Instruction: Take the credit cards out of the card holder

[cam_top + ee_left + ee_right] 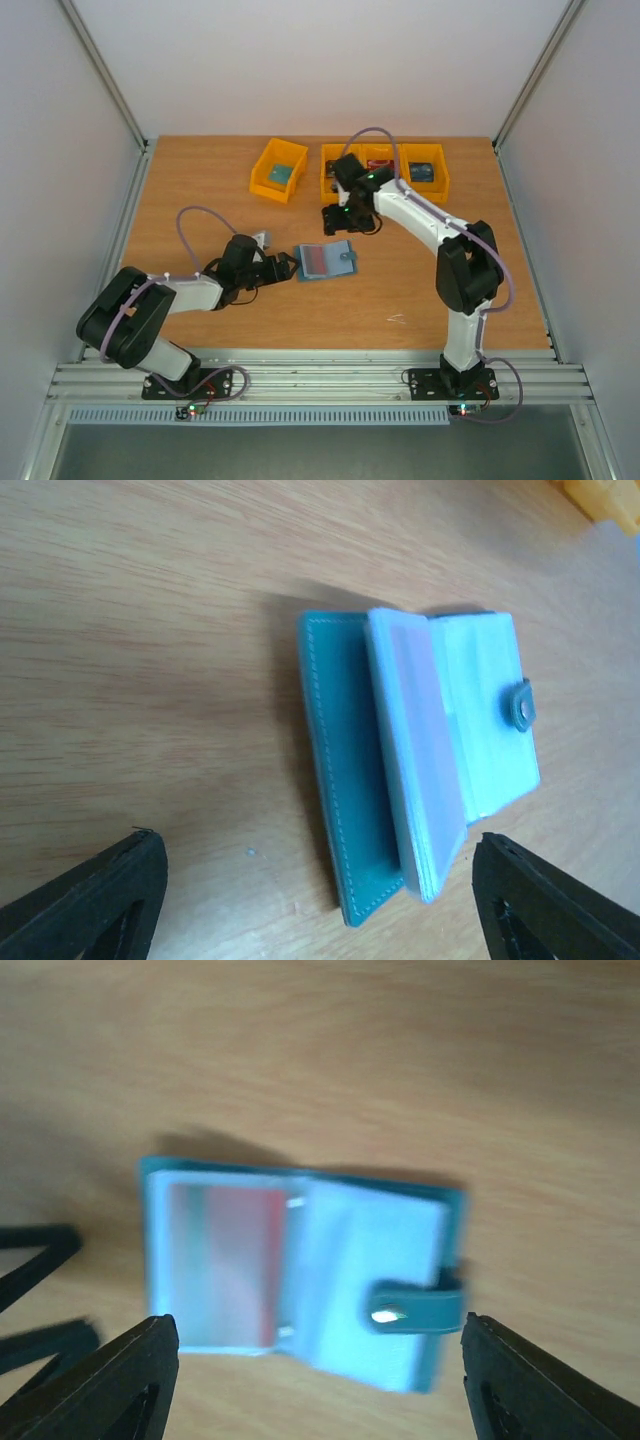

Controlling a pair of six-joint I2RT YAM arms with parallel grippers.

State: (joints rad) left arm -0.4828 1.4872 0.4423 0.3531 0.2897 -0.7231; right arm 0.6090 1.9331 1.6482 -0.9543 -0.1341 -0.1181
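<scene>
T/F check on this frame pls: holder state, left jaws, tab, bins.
1. The card holder lies open on the table. True.
2. The left gripper has its jaws clamped on the card holder. False: the jaws stand open, and the holder lies free ahead of them.
3. A reddish card shows in one pocket. True.
4. The yellow bins are all empty. False: a blue card lies in the leftmost one, and others hold items too.
5. The closure tab is fastened over a shut holder. False: it is undone, at the edge of the spread holder.
</scene>
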